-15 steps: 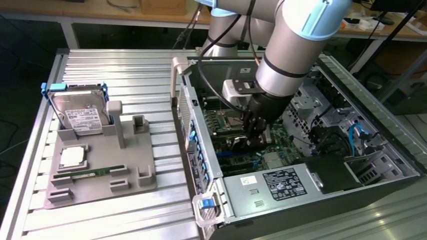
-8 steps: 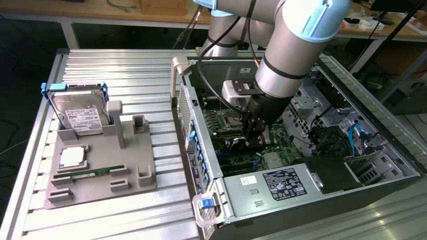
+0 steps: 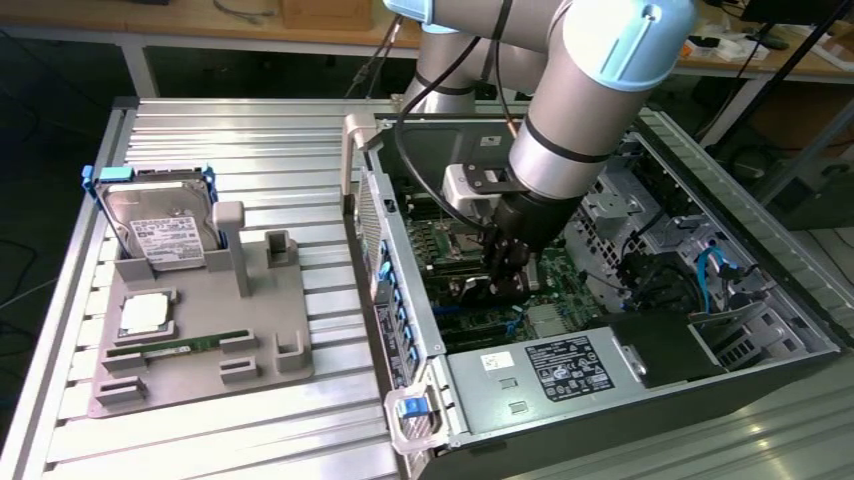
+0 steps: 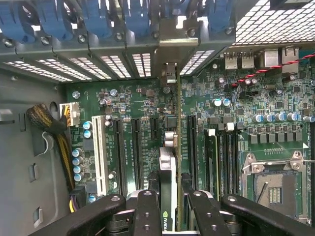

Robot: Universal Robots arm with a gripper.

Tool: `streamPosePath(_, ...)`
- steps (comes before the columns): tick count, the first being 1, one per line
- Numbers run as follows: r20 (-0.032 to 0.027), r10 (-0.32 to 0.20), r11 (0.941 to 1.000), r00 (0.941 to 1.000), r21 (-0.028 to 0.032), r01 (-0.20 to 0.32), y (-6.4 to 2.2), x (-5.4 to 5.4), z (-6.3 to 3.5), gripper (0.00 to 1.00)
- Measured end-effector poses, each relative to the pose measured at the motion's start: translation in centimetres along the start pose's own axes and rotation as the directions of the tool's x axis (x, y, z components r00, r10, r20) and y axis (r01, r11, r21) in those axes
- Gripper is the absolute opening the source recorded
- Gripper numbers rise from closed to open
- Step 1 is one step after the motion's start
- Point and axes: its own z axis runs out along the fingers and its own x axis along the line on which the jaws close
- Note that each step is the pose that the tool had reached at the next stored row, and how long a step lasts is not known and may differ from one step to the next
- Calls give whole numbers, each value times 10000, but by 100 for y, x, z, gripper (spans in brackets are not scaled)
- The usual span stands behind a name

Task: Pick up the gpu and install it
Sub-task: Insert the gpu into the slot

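gpu [image 4: 168, 169] clamped edge-on in the pincer [image 4: 171, 199], inside the open computer case [image 3: 747, 335]. Pincer narrowed onto the card, fingers [image 4: 147, 211] pressed against its two flat faces, no gap visible at either face. Card upright to the motherboard [image 4: 138, 123], thin silver edge toward the wrist camera, small green logo on that edge close to the fingers. Positioned among the long slots: black expansion slots [image 4: 120, 157] and one white slot [image 4: 100, 152] to one side, memory slots [image 4: 221, 157] and the bare processor socket [image 4: 273, 189] to the other. Far end of the card in line with the rear bracket opening [image 4: 170, 73], next to the row of blue retaining latches [image 4: 93, 19]. Contact with a slot: cannot tell, board-side edge hidden behind the card itself.

Exterior view: arm [image 3: 587, 110] reaching down into the case, case lying on its side on the table [image 3: 240, 130], side panel off. Pincer low over the board, near the middle of the case. Power supply [image 3: 534, 385] with a dark label at the end of the case nearest the camera. At the exterior view's left, well apart from the case, grey fixture tray [image 3: 200, 385] on the table, carrying a hard drive [image 3: 160, 235] leaned upright, a narrow green memory stick [image 3: 180, 345] standing on its long edge and a square silver processor [image 3: 144, 315].
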Motion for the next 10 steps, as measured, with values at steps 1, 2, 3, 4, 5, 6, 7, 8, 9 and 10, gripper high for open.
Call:
streamPosePath(1, 0, 0, 10000, 10000, 0, 0, 0, 0, 0, 27)
streamPosePath(2, 1, -2, 10000, 10000, 0, 2, 1, 0, 1, 27)
streamPosePath(3, 2, -2, 10000, 10000, 1, 2, 3, -1, 1, 27)
streamPosePath(4, 4, -7, 10000, 10000, 2, 7, 4, -2, 2, 27)
streamPosePath(5, 4, -16, 10000, 10000, 2, 16, 6, -2, 2, 27)
streamPosePath(6, 3, -33, 10000, 10000, 1, 33, 8, -3, 2, 27)
streamPosePath(7, 2, -55, 10000, 10000, 0, 55, 9, -4, 2, 27)
streamPosePath(8, 1, -87, 10000, 10000, 0, 87, 10, -7, 2, 27)
streamPosePath(9, -1, -122, 9999, 9999, -1, 122, 10, -11, 3, 27)
streamPosePath(10, -1, -174, 9998, 9998, -1, 174, 10, -14, 4, 27)
